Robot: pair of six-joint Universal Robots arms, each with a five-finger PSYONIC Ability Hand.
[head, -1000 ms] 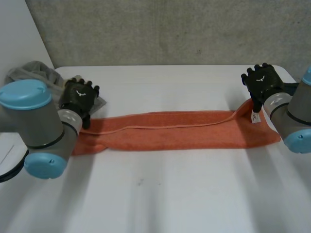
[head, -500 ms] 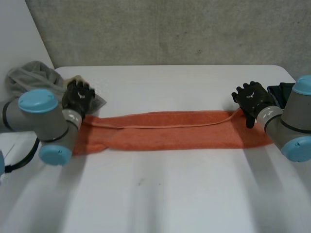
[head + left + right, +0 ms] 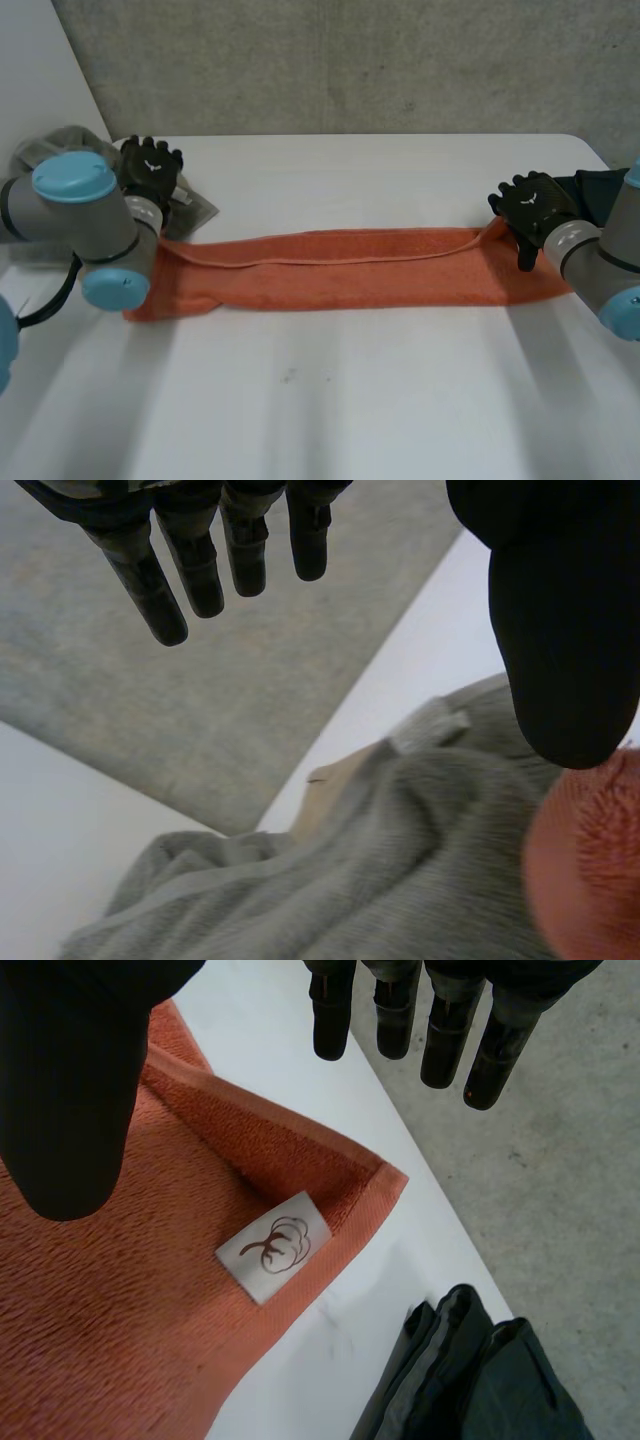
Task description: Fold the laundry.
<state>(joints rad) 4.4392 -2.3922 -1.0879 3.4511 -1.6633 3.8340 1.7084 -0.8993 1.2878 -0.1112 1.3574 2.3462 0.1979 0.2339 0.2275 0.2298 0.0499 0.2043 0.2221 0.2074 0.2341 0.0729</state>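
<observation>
An orange towel [image 3: 340, 268], folded into a long strip, lies across the table from left to right. My left hand [image 3: 150, 170] hovers just behind its left end, over a grey garment [image 3: 400, 880]. Its fingers [image 3: 200, 560] are straight and hold nothing, and the towel's end [image 3: 590, 860] shows beside the thumb. My right hand [image 3: 530, 205] is at the towel's right end, open. Under it lies the towel's corner [image 3: 120, 1300] with a white label [image 3: 273, 1246], not gripped.
The grey garment [image 3: 60, 145] is bunched at the table's far left corner. A dark folded garment [image 3: 595, 190] lies at the right edge, just beyond the towel's corner [image 3: 470, 1380]. A grey wall runs behind the table.
My left hand has drawn back from the towel's left end toward the grey garment. My right hand has come down and nearer, onto the towel's right corner, which now lies flat.
</observation>
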